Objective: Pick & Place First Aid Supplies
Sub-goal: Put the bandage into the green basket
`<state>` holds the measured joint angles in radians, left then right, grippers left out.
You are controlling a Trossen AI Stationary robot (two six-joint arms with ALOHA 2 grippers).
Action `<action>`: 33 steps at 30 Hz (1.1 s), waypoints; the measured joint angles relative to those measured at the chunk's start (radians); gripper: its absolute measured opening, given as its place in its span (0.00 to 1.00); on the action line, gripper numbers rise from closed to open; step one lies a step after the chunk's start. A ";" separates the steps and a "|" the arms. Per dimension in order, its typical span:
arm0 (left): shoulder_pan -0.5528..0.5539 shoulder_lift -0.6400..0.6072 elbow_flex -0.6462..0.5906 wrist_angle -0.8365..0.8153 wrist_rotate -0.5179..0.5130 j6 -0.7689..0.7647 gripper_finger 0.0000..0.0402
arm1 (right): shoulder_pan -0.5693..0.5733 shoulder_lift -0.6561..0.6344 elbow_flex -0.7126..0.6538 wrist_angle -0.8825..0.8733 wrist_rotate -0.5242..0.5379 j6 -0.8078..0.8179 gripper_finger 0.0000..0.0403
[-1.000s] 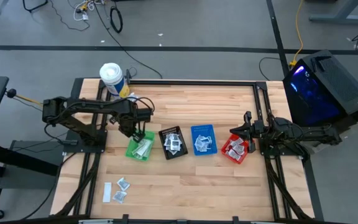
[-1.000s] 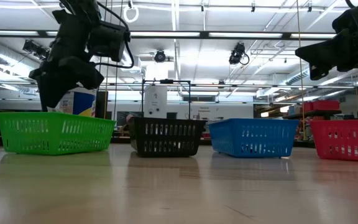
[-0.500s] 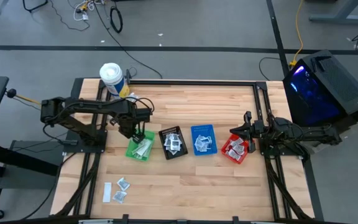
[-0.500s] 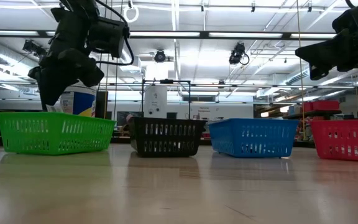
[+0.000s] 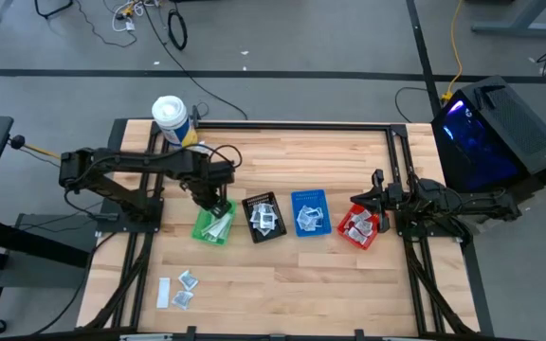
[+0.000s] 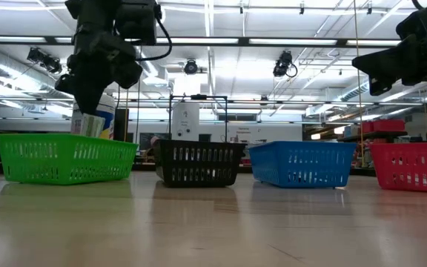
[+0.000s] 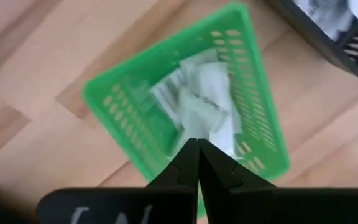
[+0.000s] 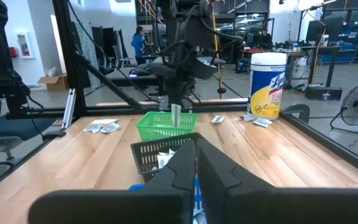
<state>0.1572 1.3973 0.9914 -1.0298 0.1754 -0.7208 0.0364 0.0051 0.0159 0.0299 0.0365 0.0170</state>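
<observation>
The left tool (image 6: 89, 119), at the upper left of the low view, was pinching a packet (image 8: 176, 116) above the green bin (image 5: 214, 225). My guess: letting go off-centre could drop it onto the worktop (image 5: 282, 275). The right tool (image 5: 375, 182) waited pressed together over the red bin (image 5: 359, 227).

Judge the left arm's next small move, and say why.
Probably open the left tool to drop its load: it is shut on a strip packet that hangs just over the green bin, where similar packets lie.
</observation>
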 joint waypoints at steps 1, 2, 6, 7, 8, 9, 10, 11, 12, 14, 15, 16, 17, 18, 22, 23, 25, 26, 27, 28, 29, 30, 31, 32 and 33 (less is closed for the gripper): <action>-0.006 0.000 0.000 0.006 0.010 -0.001 0.02 | 0.000 0.000 0.000 0.000 0.000 0.000 0.06; -0.011 0.000 0.000 0.013 0.015 -0.001 0.02 | 0.000 0.000 0.000 0.000 0.000 0.000 0.06; -0.025 0.000 0.002 0.029 0.014 -0.025 0.01 | 0.000 0.000 0.000 0.000 0.000 0.000 0.06; -0.027 0.000 0.006 0.027 0.006 -0.027 0.01 | 0.000 0.000 0.000 0.000 0.000 0.000 0.06; -0.030 0.000 0.013 0.027 0.001 -0.027 0.01 | 0.000 0.000 0.000 0.000 0.000 0.000 0.06; -0.033 0.000 0.021 0.027 -0.005 -0.027 0.01 | 0.000 0.000 0.000 0.000 0.000 0.000 0.06; -0.035 0.000 0.033 0.021 -0.012 -0.027 0.01 | 0.000 0.000 0.000 0.000 0.000 0.000 0.06; -0.038 0.000 0.047 0.018 -0.015 -0.024 0.02 | 0.000 0.000 0.000 0.000 0.000 0.000 0.06; -0.039 0.000 0.062 0.018 -0.016 -0.015 0.02 | 0.000 0.000 0.000 0.000 0.000 0.000 0.06; -0.040 0.000 0.094 0.015 -0.017 0.001 0.03 | 0.000 0.000 0.000 0.000 0.000 0.000 0.06; -0.040 0.000 0.110 0.008 -0.022 0.005 0.03 | 0.000 0.000 0.000 0.000 0.000 0.000 0.06; -0.040 0.000 0.126 0.004 -0.033 0.008 0.03 | 0.000 0.000 0.000 0.000 0.000 0.000 0.06; -0.040 0.000 0.140 0.001 -0.047 0.008 0.04 | 0.000 0.000 0.000 0.000 0.000 0.000 0.06; -0.040 0.000 0.152 0.001 -0.061 0.009 0.04 | 0.000 0.000 0.000 0.000 0.000 0.000 0.06; -0.040 0.000 0.193 -0.014 -0.113 0.052 0.04 | 0.000 0.000 0.000 0.000 0.000 0.000 0.06; -0.040 0.000 0.199 -0.015 -0.124 0.062 0.04 | 0.000 0.000 0.000 0.000 0.000 0.000 0.06; -0.039 0.000 0.207 -0.020 -0.142 0.084 0.04 | 0.000 0.000 0.000 0.000 0.000 0.000 0.06; -0.038 0.000 0.209 -0.021 -0.150 0.096 0.04 | 0.000 0.000 0.000 0.000 0.000 0.000 0.06; -0.036 0.000 0.209 -0.021 -0.155 0.104 0.04 | 0.000 0.000 0.000 0.000 0.000 0.000 0.06; -0.031 0.000 0.209 -0.026 -0.157 0.113 0.04 | 0.000 0.000 0.000 0.000 0.000 0.000 0.06; -0.025 0.000 0.209 -0.034 -0.159 0.124 0.04 | 0.000 0.000 0.000 0.000 0.000 0.000 0.06; -0.018 0.000 0.209 -0.044 -0.162 0.128 0.04 | 0.000 0.000 0.000 0.000 0.000 0.000 0.06; -0.010 0.000 0.209 -0.054 -0.171 0.131 0.04 | 0.000 0.000 0.000 0.000 0.000 0.000 0.06; -0.001 0.000 0.209 -0.063 -0.183 0.131 0.04 | 0.000 0.000 0.000 0.000 0.000 0.000 0.06; 0.008 0.000 0.209 -0.076 -0.202 0.130 0.04 | 0.000 0.000 0.000 0.000 0.000 0.000 0.06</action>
<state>0.1655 1.3975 1.2007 -1.1060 -0.0267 -0.5903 0.0362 0.0048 0.0158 0.0296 0.0364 0.0169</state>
